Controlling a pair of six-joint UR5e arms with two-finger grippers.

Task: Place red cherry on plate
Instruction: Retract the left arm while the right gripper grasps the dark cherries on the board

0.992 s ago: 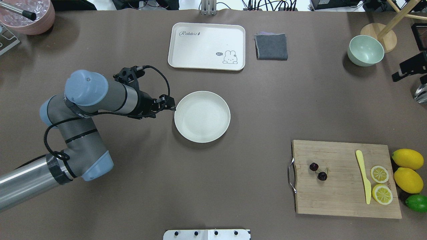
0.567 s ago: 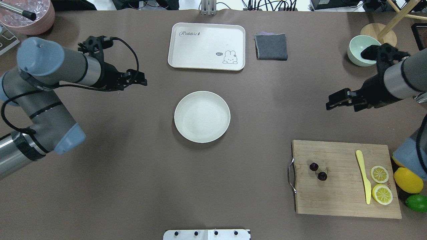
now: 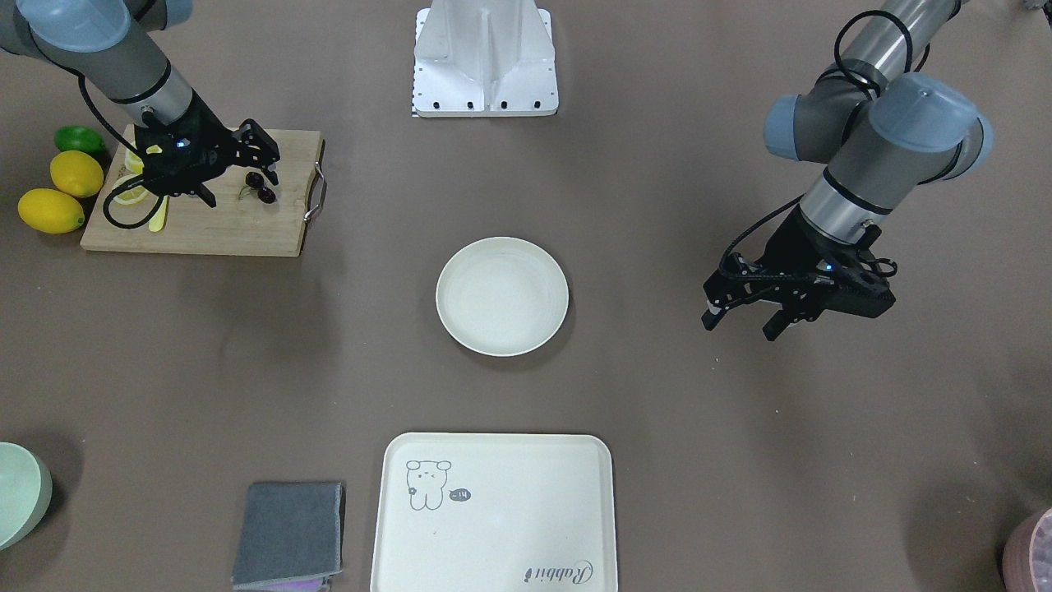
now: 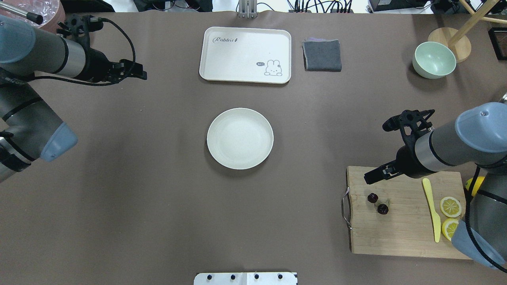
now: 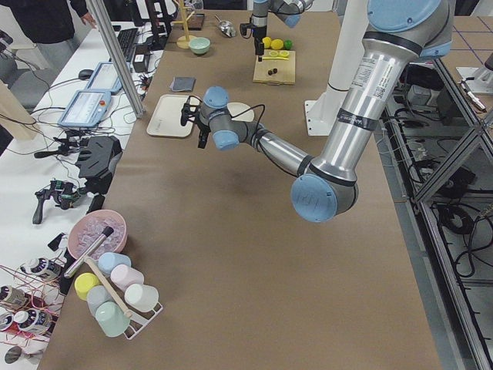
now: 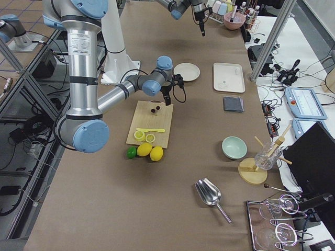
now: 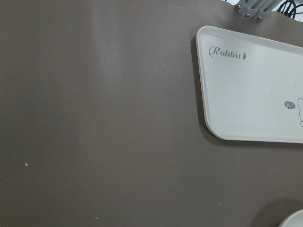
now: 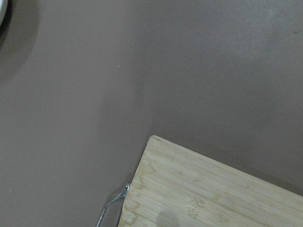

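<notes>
The red cherry [image 4: 377,203] lies as a dark joined pair on the wooden cutting board [image 4: 400,233], near the board's metal handle; I also see this red cherry [image 3: 261,187] from the front. The round cream plate [image 4: 240,138] sits bare at mid-table, well apart from the board. My right gripper [image 4: 370,178] hovers open over the board's far left corner, just beyond the cherry, holding nothing. My left gripper [image 4: 138,74] hangs open over bare table far left of the plate. From the front, the left gripper [image 3: 740,321] shows two spread fingers.
A yellow knife [image 4: 431,209], lemon slices [image 4: 450,206] and whole lemons [image 3: 51,210] sit at the board's right end. At the far side stand a rabbit tray [image 4: 245,55], a grey cloth [image 4: 322,55] and a green bowl [image 4: 434,60].
My left arm has drawn back from the plate's left rim toward the far left. My right arm has come into view and swung down to the cutting board, close to the cherry.
</notes>
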